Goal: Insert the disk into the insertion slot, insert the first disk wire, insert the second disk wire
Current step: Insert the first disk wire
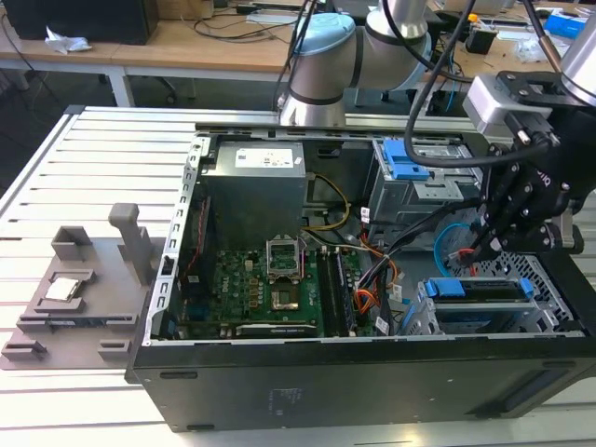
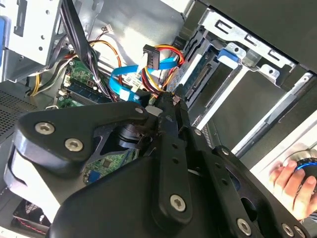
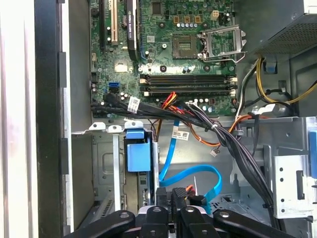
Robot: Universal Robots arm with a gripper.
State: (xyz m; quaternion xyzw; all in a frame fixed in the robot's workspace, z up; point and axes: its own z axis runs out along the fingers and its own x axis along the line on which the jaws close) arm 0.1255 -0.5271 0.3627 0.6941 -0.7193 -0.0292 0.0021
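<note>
Exterior view: blue-framed disk (image 1: 484,291) fills silver slot (image 1: 421,321).

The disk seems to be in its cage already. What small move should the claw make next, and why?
Probably a short move toward the disk's back edge with the red-orange wire bundle, which the claw already grips just behind its dark connector. The disk already sits in the insertion slot, but that connector is still apart from the disk's back edge, so it looks unplugged.
</note>
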